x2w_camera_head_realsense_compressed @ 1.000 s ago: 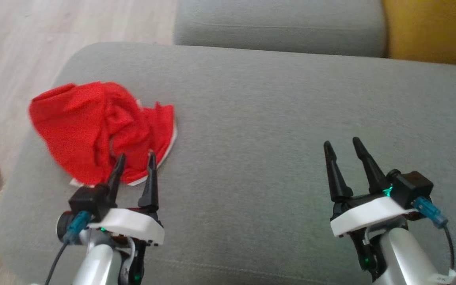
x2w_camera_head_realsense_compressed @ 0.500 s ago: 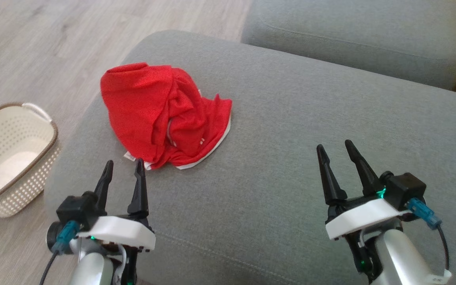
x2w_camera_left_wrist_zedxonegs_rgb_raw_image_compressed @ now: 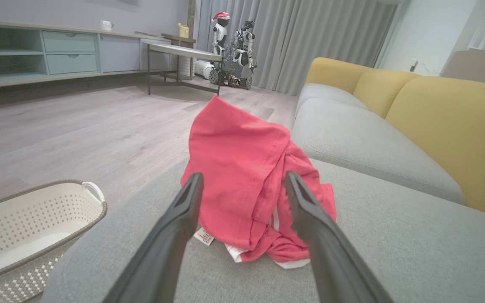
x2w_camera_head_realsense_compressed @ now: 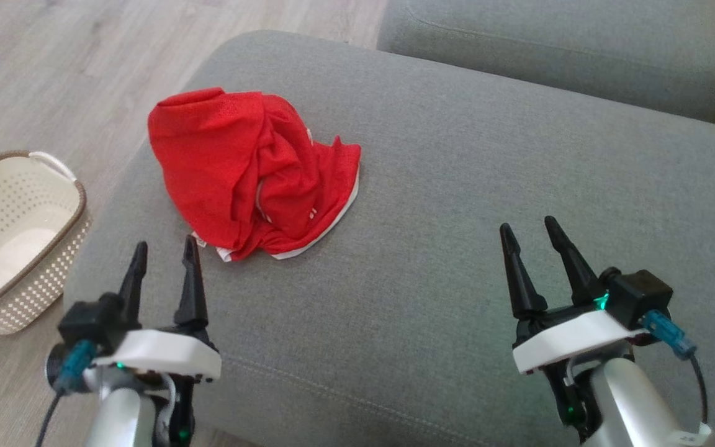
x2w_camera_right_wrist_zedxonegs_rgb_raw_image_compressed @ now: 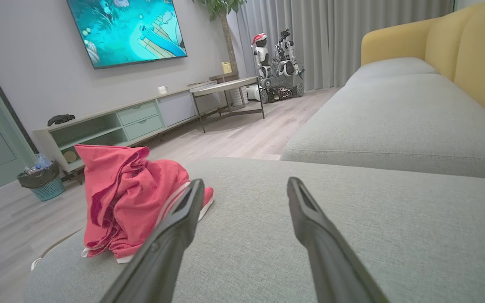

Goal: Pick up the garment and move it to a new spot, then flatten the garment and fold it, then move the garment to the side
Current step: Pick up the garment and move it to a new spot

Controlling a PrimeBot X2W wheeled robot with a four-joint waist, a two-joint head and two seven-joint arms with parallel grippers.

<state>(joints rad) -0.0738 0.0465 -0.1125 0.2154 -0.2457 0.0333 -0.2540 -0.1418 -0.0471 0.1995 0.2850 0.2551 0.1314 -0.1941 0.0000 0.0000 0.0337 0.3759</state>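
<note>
The garment [x2w_camera_head_realsense_compressed: 252, 174] is heaped at the left end of the sofa [x2w_camera_head_realsense_compressed: 457, 217]. The left jaws are held apart just short of it, seemingly lined up for pickup; the right jaws are spread, empty, over bare cushion.

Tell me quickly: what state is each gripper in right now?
Left gripper: open, empty, just short of the garment.
Right gripper: open, empty, over the sofa.

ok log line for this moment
stage: pre-grasp | garment: crumpled on sofa seat, untouched | left gripper: jaws open, near garment | right gripper: jaws open, empty
</note>
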